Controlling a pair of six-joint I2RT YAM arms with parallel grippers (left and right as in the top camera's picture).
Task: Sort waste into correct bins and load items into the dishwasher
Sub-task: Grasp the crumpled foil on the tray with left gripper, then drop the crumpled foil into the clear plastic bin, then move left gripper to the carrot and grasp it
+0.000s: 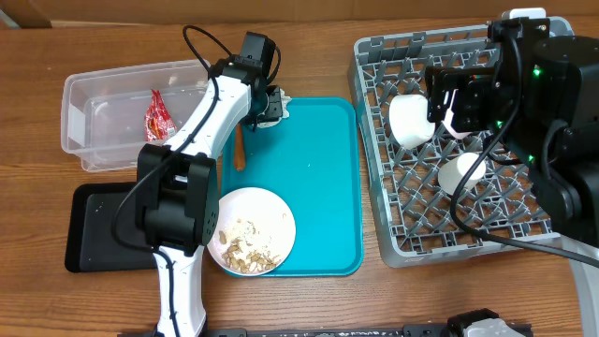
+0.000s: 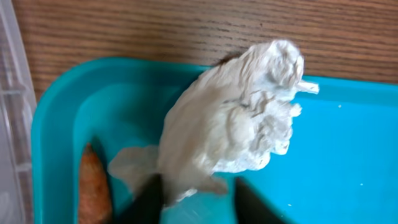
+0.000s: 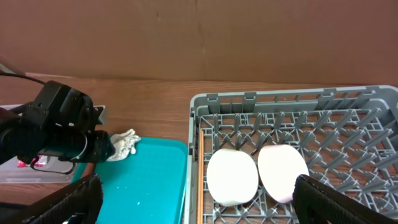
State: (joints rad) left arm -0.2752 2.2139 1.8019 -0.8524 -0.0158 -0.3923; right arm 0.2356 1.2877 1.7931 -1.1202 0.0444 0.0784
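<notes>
Two hands: left hand (image 2: 198, 199) tight on crumpled napkin (image 2: 236, 118) beside carrot stick (image 2: 93, 186), right hand (image 3: 198, 183) wide over bowls (image 3: 232, 176) in rack (image 3: 348, 124)

The left arm stretched forward, the left end effector (image 1: 270, 105) pinching a napkin (image 2: 236, 118) between its fingers. The right arm was folded, the right end effector (image 3: 198, 202) spread wide.

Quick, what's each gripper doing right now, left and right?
Left gripper: jaws closed on the crumpled white napkin.
Right gripper: jaws open, holding nothing.
</notes>
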